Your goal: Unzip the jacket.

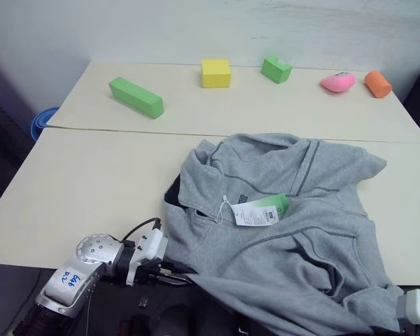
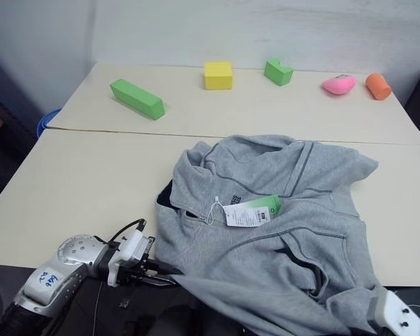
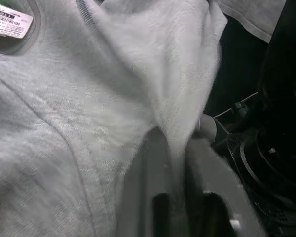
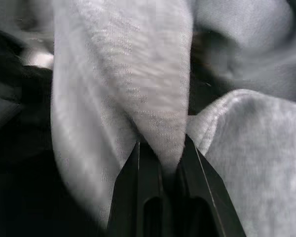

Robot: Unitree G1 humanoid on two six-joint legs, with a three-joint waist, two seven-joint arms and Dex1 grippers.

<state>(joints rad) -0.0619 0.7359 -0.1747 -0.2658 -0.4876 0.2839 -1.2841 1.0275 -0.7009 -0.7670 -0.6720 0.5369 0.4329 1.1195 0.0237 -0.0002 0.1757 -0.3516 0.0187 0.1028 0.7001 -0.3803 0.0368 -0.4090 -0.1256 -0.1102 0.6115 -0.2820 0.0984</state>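
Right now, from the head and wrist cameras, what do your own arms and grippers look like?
The left arm is silver-grey metal with a round perforated wrist joint, a white label with blue handwriting, and a black cable looping to a white gripper mount. The left gripper has two slim black fingers. In its wrist view the right gripper shows two dark, tapered fingers. A white housing piece of the right arm shows at the table edge.

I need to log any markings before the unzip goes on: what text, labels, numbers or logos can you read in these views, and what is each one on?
Hang tag on the jacket: a barcode and printed lines, too small to read.
Small dark chest logo on the jacket: too small to read.
Blue handwriting on the left arm's wrist housing: a few characters, not legible.
Foam blocks at the far table edge: no markings visible.
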